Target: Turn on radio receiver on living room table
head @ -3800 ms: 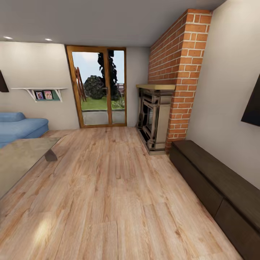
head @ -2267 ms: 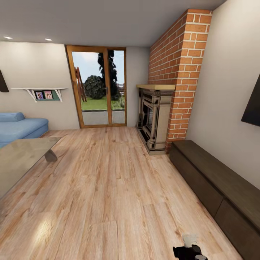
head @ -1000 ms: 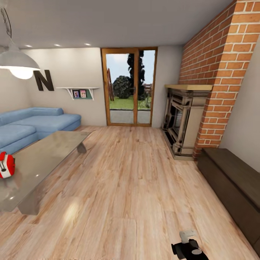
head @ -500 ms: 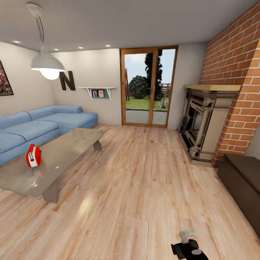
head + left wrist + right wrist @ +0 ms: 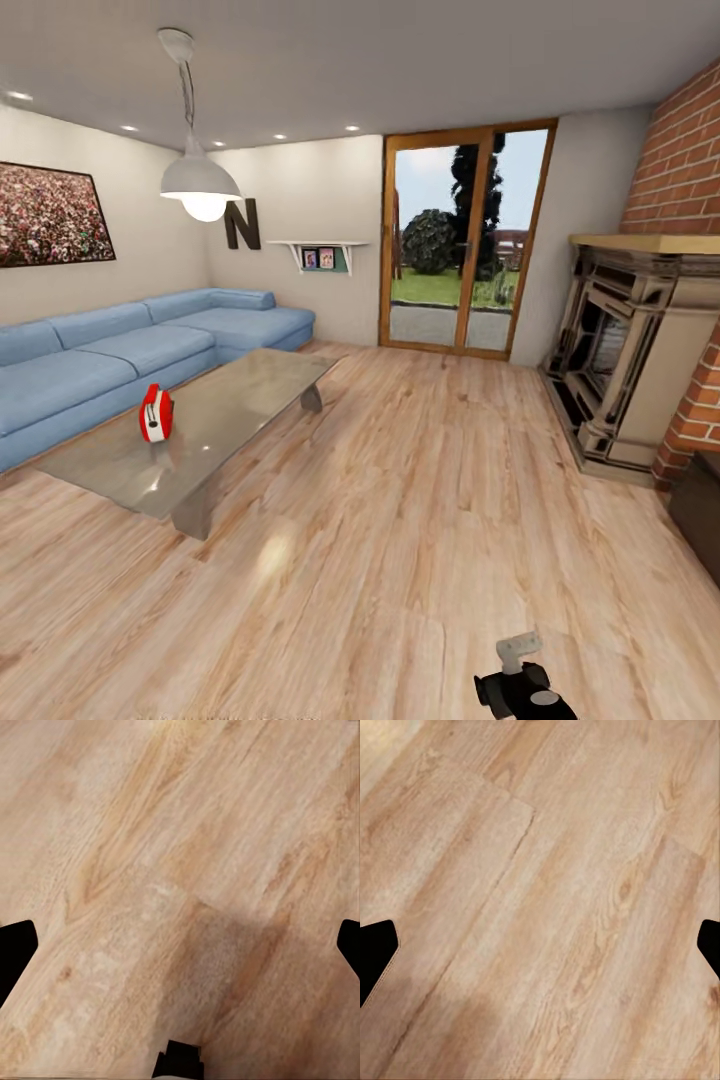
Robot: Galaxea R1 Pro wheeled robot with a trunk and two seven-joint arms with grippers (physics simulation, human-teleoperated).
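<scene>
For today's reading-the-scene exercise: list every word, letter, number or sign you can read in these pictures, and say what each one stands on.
"N": a big dark letter on the beige wall, beside the white shelf.
Framed photos on that shelf: too small to read.
The radio receiver on the table: any markings are too small to read.
Wall picture above the sofa: no text to be made out.

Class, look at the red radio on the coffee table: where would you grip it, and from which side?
Probably grip the radio by its narrow body, coming from above: it stands upright and alone on the table, flat sides free. Its handle is too small to judge here.
</scene>
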